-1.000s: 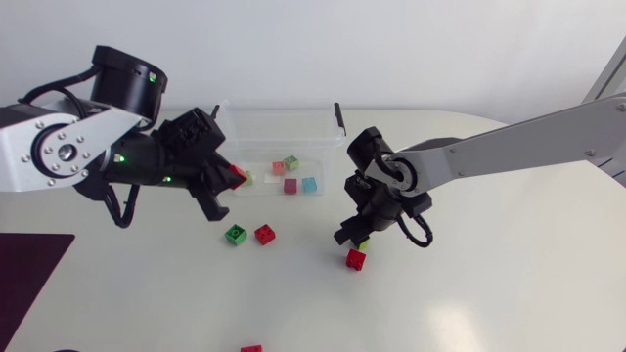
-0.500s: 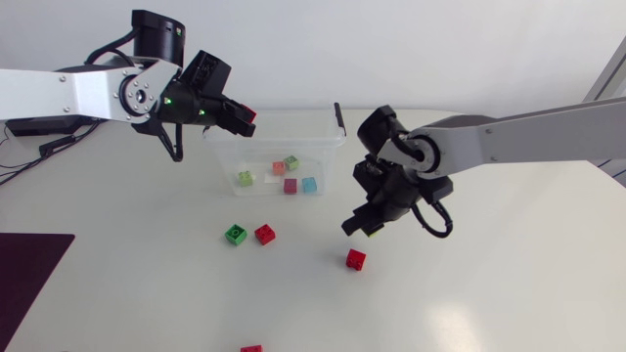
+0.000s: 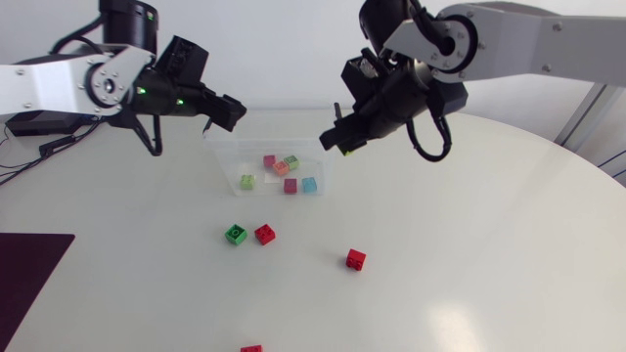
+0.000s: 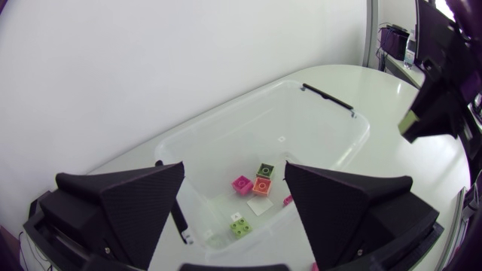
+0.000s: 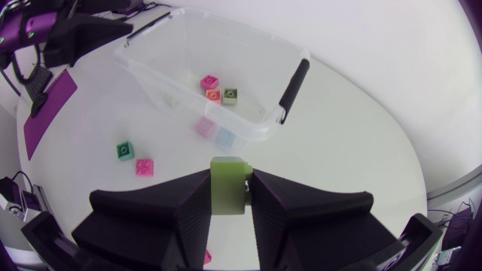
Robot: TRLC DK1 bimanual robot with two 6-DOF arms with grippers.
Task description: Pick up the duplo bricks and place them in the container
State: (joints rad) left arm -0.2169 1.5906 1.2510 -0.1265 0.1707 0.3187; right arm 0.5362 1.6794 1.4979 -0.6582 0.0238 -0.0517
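The clear container [image 3: 217,147] stands at the table's back and holds several bricks, among them a pink one [image 3: 269,160] and an orange one [image 3: 280,168]. My left gripper [image 3: 223,112] hovers over its left end, open and empty; in the left wrist view [image 4: 233,172] the box lies right below the fingers. My right gripper [image 3: 339,141] hangs over the box's right end, shut on a lime brick [image 5: 228,186]. On the table lie a green brick [image 3: 235,234], a red brick [image 3: 264,234], a second red one [image 3: 356,258] and a third [image 3: 251,348] at the front edge.
A dark purple mat [image 3: 29,274] lies at the front left. A black handle [image 5: 292,83] clips the container's right end. The loose bricks lie in front of the box, apart from both arms.
My left gripper opened over the container and its red brick dropped in. My right arm rose from the table with the lime brick and swung back over the box's right end.
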